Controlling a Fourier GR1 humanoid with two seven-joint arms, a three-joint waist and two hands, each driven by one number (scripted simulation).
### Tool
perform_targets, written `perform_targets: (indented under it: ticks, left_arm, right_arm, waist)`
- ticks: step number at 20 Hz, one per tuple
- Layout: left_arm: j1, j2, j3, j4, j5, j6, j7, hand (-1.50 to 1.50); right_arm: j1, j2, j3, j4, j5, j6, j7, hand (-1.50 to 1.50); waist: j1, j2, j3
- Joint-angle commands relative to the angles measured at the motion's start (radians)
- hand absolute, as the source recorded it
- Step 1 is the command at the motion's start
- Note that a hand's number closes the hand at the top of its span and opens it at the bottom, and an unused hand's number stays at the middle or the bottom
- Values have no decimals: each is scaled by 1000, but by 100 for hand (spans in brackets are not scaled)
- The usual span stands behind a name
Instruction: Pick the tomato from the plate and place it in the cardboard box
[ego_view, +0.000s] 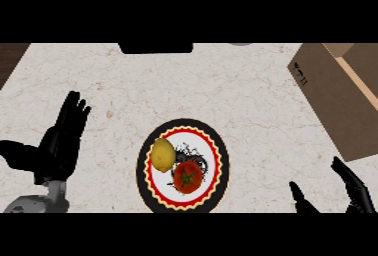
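A red tomato (189, 176) lies on a round plate (215, 150) with a black rim and a red and white pattern, near the counter's front middle. A yellow lemon (162, 154) sits beside it on the same plate, to the upper left. The cardboard box (336, 105) stands at the right edge, its open top partly out of view. My left hand (59, 145) rests open at the left, fingers up, apart from the plate. My right hand (354, 187) shows at the lower right with straight fingers and thumb, holding nothing, to the right of the plate.
The counter's top (221, 85) is pale marble. A dark object (156, 47) sits at the back edge, middle left. Dark wood shows past the counter's left corner (11, 57).
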Motion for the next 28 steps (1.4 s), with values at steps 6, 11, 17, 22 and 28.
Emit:
perform_targets:
  ticks: [6, 11, 17, 22, 28]
  left_arm:
    - [0, 1, 3, -28, 17, -21, 31, 0]
    - [-45, 30, 11, -40, 5, -13, 97, 0]
    - [-28, -10, 14, 2, 4, -38, 51, 0]
    - [-3, -2, 24, -98, -16, -28, 100, 0]
    - [-10, -3, 87, -33, 2, -91, 75, 0]
  right_arm:
    - [292, -195, 201, -224, 417, 76, 267, -150]
    - [351, -214, 350, -450, 587, 223, 578, -150]
    - [171, -71, 600, -522, 811, 360, 880, -150]
    - [-17, 40, 675, -518, 887, 474, 1073, -150]
    - [-75, 44, 761, -477, 982, 482, 1285, -150]
  waist:
    - [26, 9, -6]
    - [30, 10, -4]
    - [33, 8, -1]
    - [32, 5, 1]
    - [24, 4, 1]
